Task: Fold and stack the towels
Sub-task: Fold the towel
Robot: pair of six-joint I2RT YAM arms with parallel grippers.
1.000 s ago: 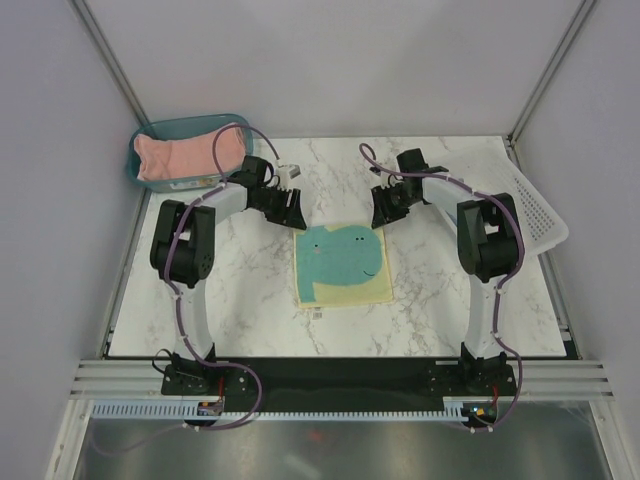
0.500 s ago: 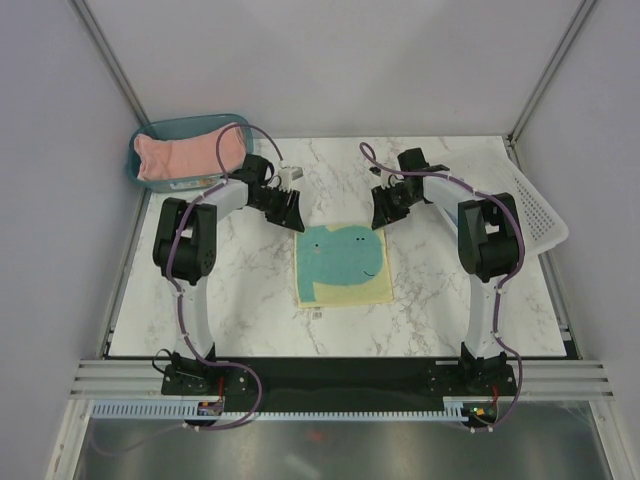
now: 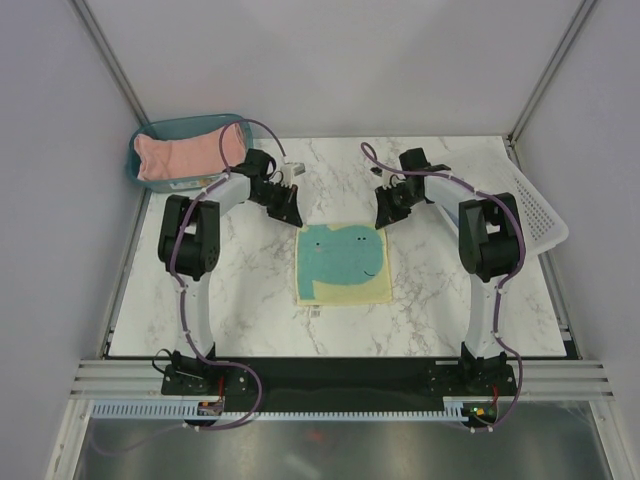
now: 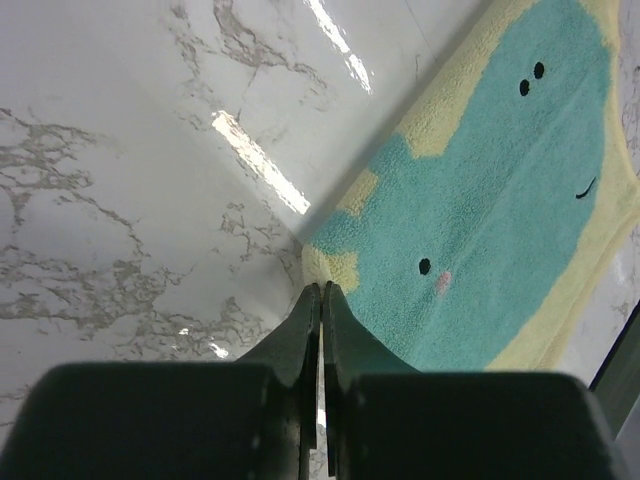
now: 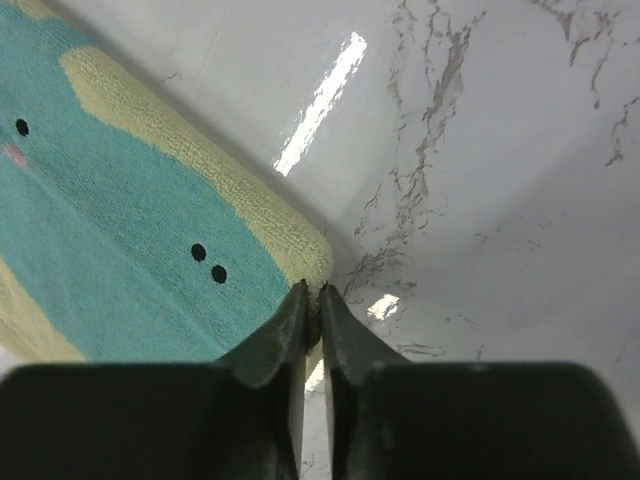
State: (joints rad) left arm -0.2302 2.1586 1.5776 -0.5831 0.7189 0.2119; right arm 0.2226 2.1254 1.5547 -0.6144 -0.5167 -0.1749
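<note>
The pale yellow towel with a teal whale (image 3: 343, 265) lies flat in the middle of the marble table. My left gripper (image 3: 297, 220) is at its far left corner. In the left wrist view the left gripper (image 4: 320, 288) is shut, its tips against the corner of the whale towel (image 4: 480, 200); I cannot tell whether cloth is pinched. My right gripper (image 3: 381, 221) is at the far right corner. In the right wrist view the right gripper (image 5: 312, 292) is shut on the yellow corner of the whale towel (image 5: 130, 230). A salmon-pink towel (image 3: 190, 152) lies in the bin.
The teal plastic bin (image 3: 134, 165) stands at the table's far left corner. A white perforated basket (image 3: 535, 215) leans off the right edge. Bare marble (image 3: 230, 290) surrounds the whale towel on all sides.
Both grippers have gone from open to shut at the towel's two far corners. The left gripper has shifted slightly. The towel lies as before.
</note>
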